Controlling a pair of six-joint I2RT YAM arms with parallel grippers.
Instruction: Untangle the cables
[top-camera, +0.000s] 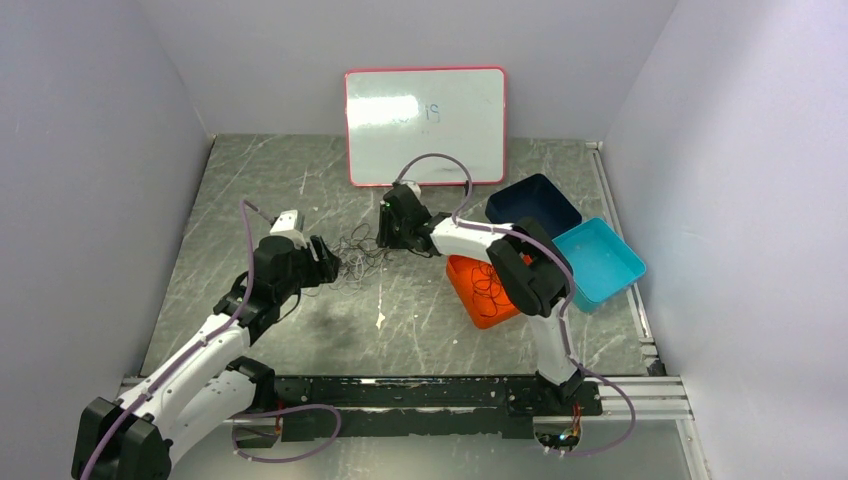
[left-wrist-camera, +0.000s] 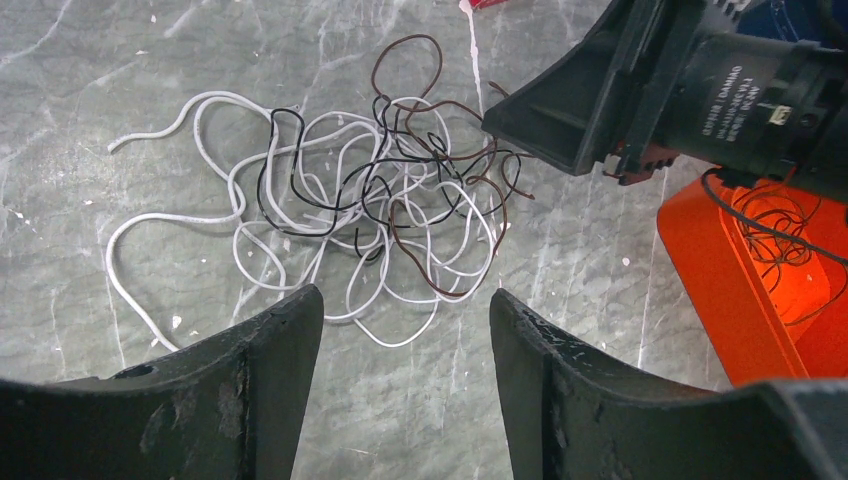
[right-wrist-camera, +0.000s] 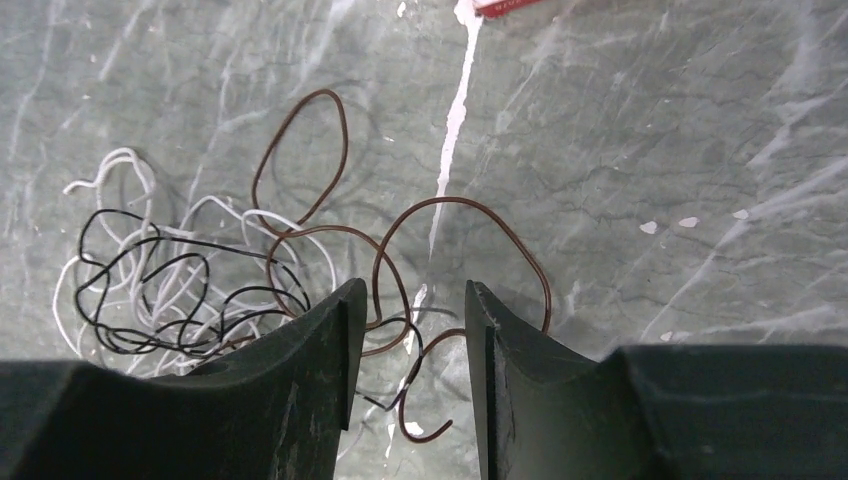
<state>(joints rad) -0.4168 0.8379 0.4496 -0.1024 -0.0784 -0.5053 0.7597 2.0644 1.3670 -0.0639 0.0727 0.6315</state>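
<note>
Left fingers (left-wrist-camera: 270, 380) open, facing the tangle of thin black, white, brown wires (left-wrist-camera: 370, 210); right fingers (right-wrist-camera: 310, 380) open astride one brown loop (right-wrist-camera: 462, 201), orange plastic bin (left-wrist-camera: 700, 260) right beside.

The cables (left-wrist-camera: 370, 210) lie in one loose tangle, flat on the surface (left-wrist-camera: 120, 60) just ahead of the left end effector (left-wrist-camera: 405, 300). White strands make up most of it, with long ends trailing out to that end effector's left. Black ones curl through the middle. Brown loops sit on the far side, by the right end effector (right-wrist-camera: 408, 290). One brown cable (right-wrist-camera: 455, 199) arcs ahead of it, and a hooked end runs down between its fingers. More dark cables (left-wrist-camera: 775, 225) coil inside the orange bin (left-wrist-camera: 700, 270).
</note>
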